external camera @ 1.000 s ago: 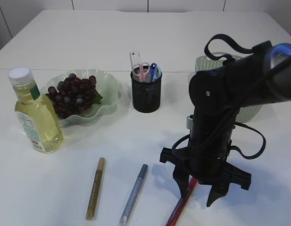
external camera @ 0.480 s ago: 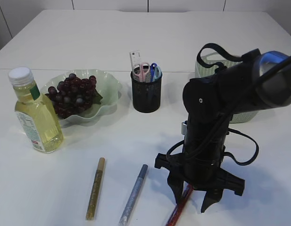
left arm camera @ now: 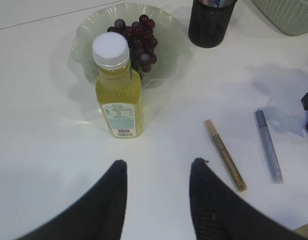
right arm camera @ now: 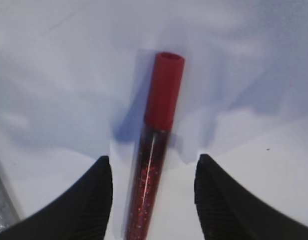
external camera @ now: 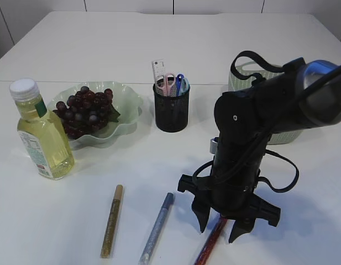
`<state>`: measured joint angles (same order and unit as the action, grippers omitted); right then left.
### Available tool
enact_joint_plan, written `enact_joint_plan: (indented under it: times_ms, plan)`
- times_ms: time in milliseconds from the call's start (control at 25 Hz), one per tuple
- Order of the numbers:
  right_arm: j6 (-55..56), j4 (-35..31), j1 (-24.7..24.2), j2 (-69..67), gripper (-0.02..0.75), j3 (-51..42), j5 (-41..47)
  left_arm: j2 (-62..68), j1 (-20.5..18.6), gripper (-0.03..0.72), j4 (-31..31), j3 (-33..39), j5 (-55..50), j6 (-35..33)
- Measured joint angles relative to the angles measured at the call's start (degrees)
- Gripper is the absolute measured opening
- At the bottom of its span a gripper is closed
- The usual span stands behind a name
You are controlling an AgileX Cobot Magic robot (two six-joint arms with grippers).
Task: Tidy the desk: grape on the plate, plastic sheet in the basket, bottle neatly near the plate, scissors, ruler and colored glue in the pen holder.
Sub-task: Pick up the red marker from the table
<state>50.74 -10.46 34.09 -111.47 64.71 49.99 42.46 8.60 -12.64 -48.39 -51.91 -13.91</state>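
My right gripper (external camera: 219, 229) is open and low over the table, its fingers astride a red glitter glue pen (external camera: 211, 243). In the right wrist view the pen (right arm camera: 158, 145) lies between the two fingertips, untouched. A gold glue pen (external camera: 111, 221) and a silver-blue one (external camera: 157, 227) lie to its left. The purple grapes (external camera: 84, 112) sit on the pale green plate (external camera: 129, 105), and the yellow bottle (external camera: 42, 132) stands beside it. The black mesh pen holder (external camera: 171, 107) holds scissors and a ruler. My left gripper (left arm camera: 156, 167) is open and empty, out of the exterior view.
A pale green basket (external camera: 286, 130) stands at the back right, mostly behind my right arm. The table's front edge runs close below the pens.
My right gripper has moved left and toward the front, and now straddles the red pen. The jaws stay open. Nothing else has moved.
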Motion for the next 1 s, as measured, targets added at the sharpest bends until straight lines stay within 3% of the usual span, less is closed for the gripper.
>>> enact_joint_plan:
  times_ms: [1000]
  plan:
    - [0.0, -0.2, 0.0, -0.4, 0.352, 0.0, -1.7, 0.0, 0.0, 0.309, 0.1, 0.0, -0.1, 0.0]
